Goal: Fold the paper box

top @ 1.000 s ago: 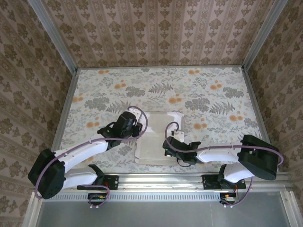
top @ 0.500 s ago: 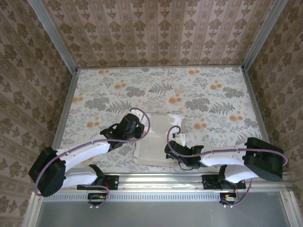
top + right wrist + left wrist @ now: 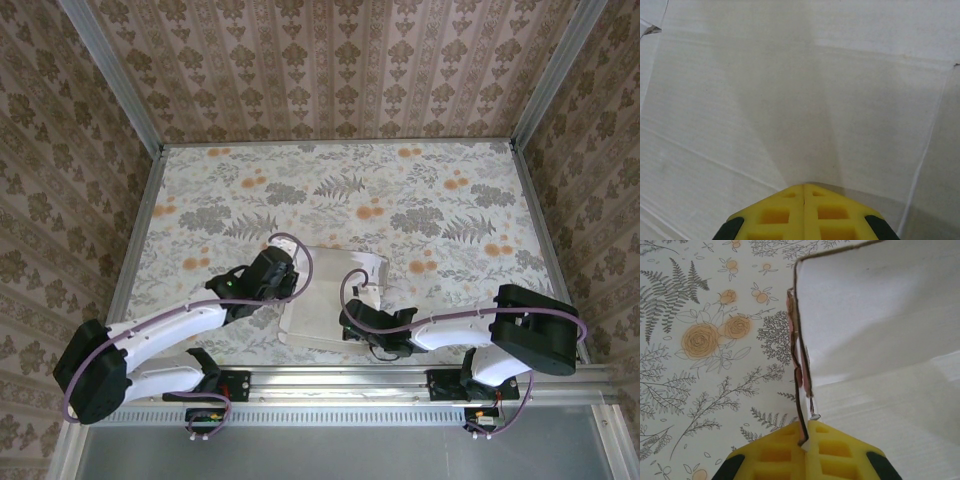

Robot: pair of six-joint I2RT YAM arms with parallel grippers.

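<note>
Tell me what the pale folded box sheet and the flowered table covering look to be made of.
The pale folded box sheet: thin card, matt off-white inside, pink showing by the cut edge; it holds a sharp crease. The flowered table covering: probably printed paper or vinyl, smooth and flat, pattern without visible weave; cannot tell which.

- The left arm [image 3: 170,325] reaches forward and inward from its base, its wrist turned to the right.
- The left gripper [image 3: 807,432] pinches its yellow fingers together on a thin upright edge of the paper box [image 3: 880,315], just ahead of the tips.
- The right arm [image 3: 450,325] lies low, stretched leftward.
- The right gripper [image 3: 804,186] is nearly shut, most likely with a thin part of the paper box between its fingers.
</note>
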